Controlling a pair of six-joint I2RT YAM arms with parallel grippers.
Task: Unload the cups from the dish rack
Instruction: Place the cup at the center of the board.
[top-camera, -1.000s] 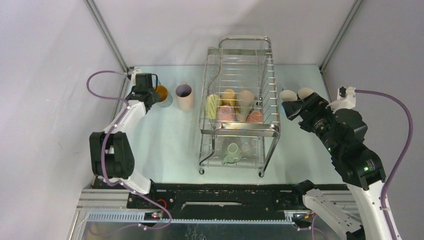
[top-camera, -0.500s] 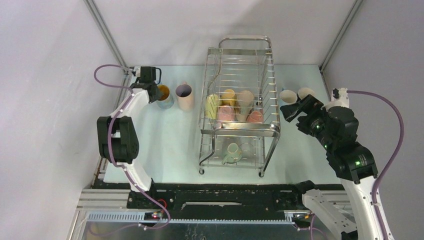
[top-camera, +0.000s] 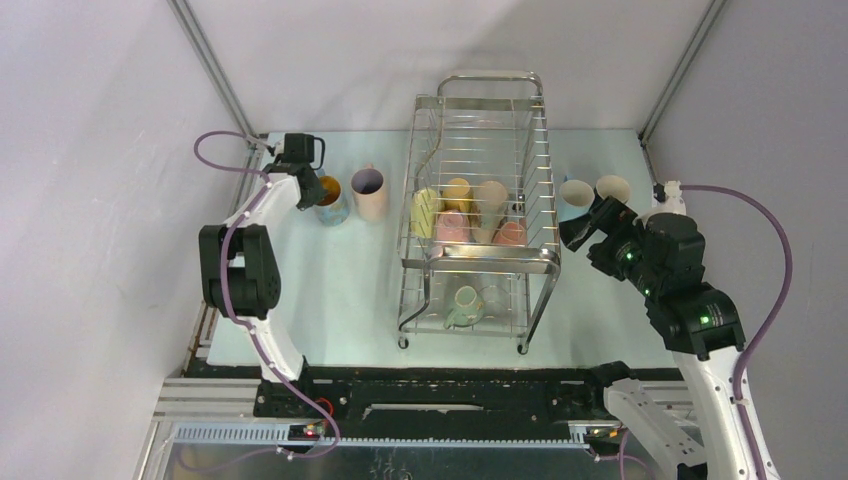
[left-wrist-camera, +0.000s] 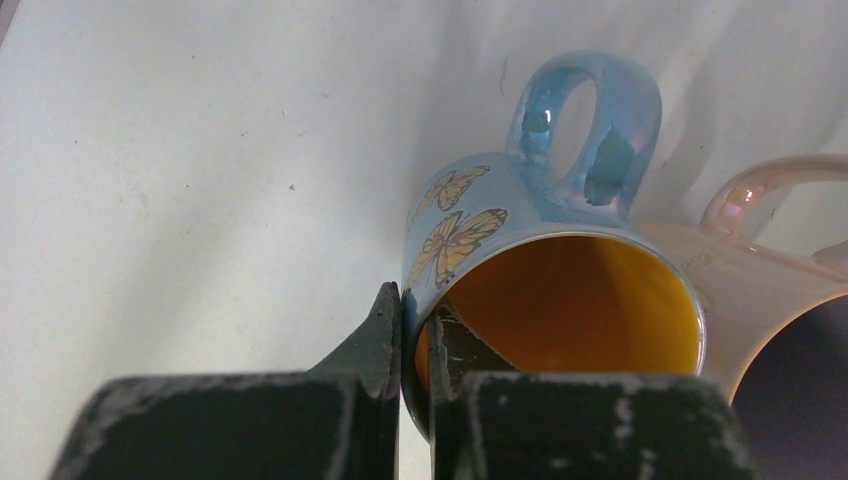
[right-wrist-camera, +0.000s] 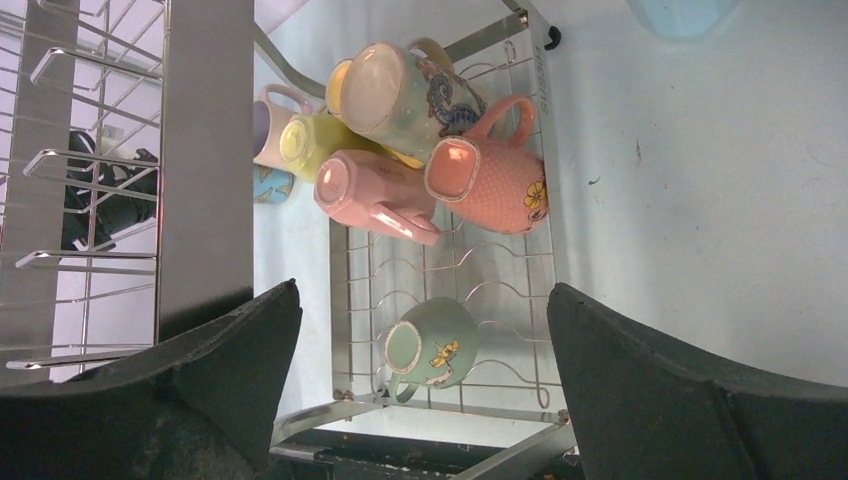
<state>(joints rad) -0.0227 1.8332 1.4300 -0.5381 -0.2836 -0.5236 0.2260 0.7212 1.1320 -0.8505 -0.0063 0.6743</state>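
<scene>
The dish rack (top-camera: 480, 130) stands mid-table, with yellow, pink, cream and orange cups (top-camera: 455, 215) on its upper tier and a pale green cup (top-camera: 463, 305) below. My left gripper (top-camera: 312, 188) is shut on the rim of a light blue butterfly cup (left-wrist-camera: 540, 230), one finger outside (left-wrist-camera: 385, 325) and one inside the orange interior. A pink cup (left-wrist-camera: 770, 290) touches it. My right gripper (right-wrist-camera: 422, 290) is open and empty, right of the rack, facing the rack's cups (right-wrist-camera: 400, 150) and the green cup (right-wrist-camera: 435, 345).
A light blue cup (top-camera: 575, 195) and a cream cup (top-camera: 612, 187) stand on the table right of the rack, just behind my right gripper (top-camera: 580, 228). The pink cup (top-camera: 369, 192) stands between the blue butterfly cup (top-camera: 330, 205) and the rack. Walls close in on both sides.
My left arm has lowered a little while its gripper stays on the blue cup's rim. The right arm has lowered a little and stays open.
</scene>
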